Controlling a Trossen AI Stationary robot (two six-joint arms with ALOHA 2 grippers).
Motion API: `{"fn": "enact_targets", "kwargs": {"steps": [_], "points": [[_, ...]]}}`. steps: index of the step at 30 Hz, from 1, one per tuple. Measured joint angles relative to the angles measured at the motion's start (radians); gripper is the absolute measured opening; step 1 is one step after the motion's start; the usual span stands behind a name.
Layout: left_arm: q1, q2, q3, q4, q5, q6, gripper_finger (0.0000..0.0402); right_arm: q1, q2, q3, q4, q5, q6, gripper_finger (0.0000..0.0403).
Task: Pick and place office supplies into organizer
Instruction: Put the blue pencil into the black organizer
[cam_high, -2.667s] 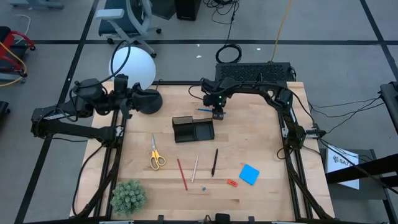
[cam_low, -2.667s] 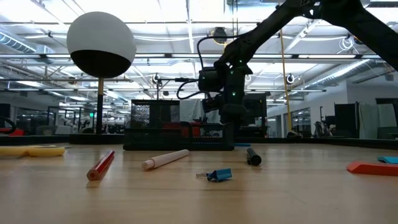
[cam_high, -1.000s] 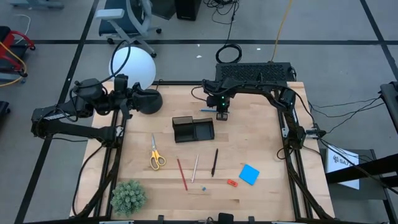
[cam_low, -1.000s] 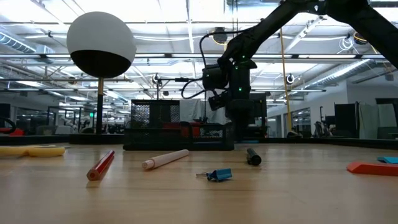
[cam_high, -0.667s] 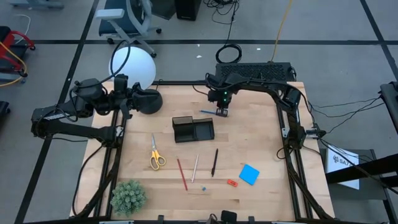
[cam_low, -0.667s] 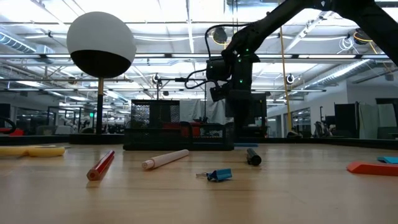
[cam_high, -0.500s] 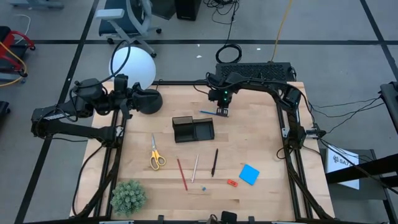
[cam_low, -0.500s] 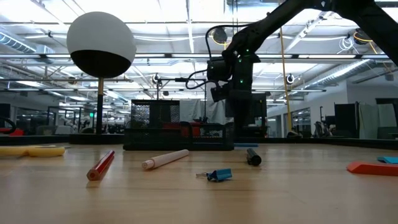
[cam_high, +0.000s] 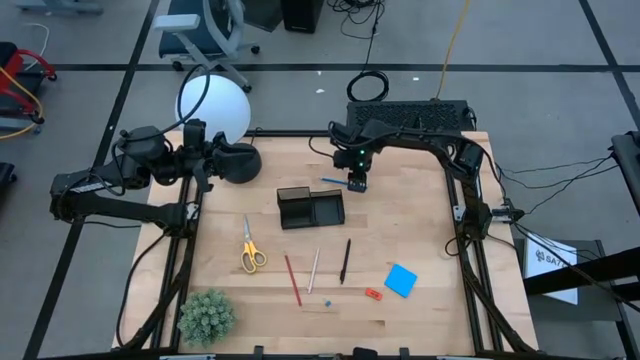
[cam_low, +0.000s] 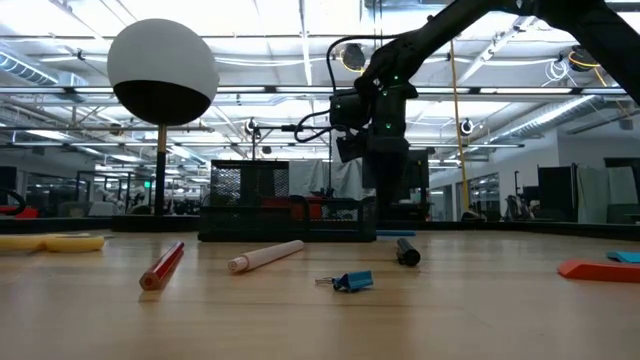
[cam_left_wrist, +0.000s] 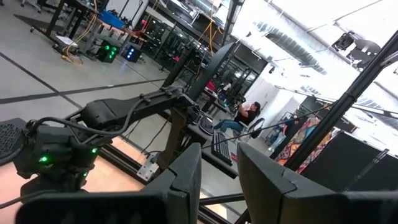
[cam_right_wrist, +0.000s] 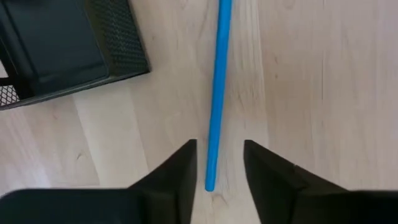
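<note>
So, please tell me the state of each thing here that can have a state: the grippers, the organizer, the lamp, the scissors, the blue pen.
Right gripper: open, astride the blue pen's end.
Left gripper: open, holds nothing, raised beside the lamp.
Blue pen: flat on the table, outside the organizer.
Organizer: upright, the visible compartment looks empty.
Scissors: closed, flat.
Lamp: upright; lit or not, cannot tell.

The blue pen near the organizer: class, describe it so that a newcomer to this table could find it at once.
Start at the black organizer in the middle of the wooden table. Just beyond its far right corner lies the blue pen, flat on the wood, with the right gripper poised open over it. It is the only pen lying apart from the row on the organizer's near side.
</note>
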Motion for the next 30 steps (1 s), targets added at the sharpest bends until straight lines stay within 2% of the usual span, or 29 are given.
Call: {"fn": "enact_targets", "kwargs": {"steps": [4, 7, 18, 30], "points": [[0.000, 0.000, 0.000, 0.000, 0.000, 0.003, 0.0097, 0.000, -0.001, 0.000, 0.001, 0.018, -0.008, 0.0157], [0.000, 0.000, 0.000, 0.000, 0.001, 0.003, 0.0097, 0.000, -0.001, 0.000, 0.001, 0.018, -0.017, 0.0161], [0.000, 0.000, 0.000, -0.001, 0.002, 0.011, 0.0097, 0.005, 0.008, -0.033, 0.012, 0.018, -0.003, 0.0137], [0.000, 0.000, 0.000, -0.002, 0.028, 0.013, 0.0097, 0.016, 0.008, -0.120, 0.053, 0.019, 0.034, 0.0133]]}}
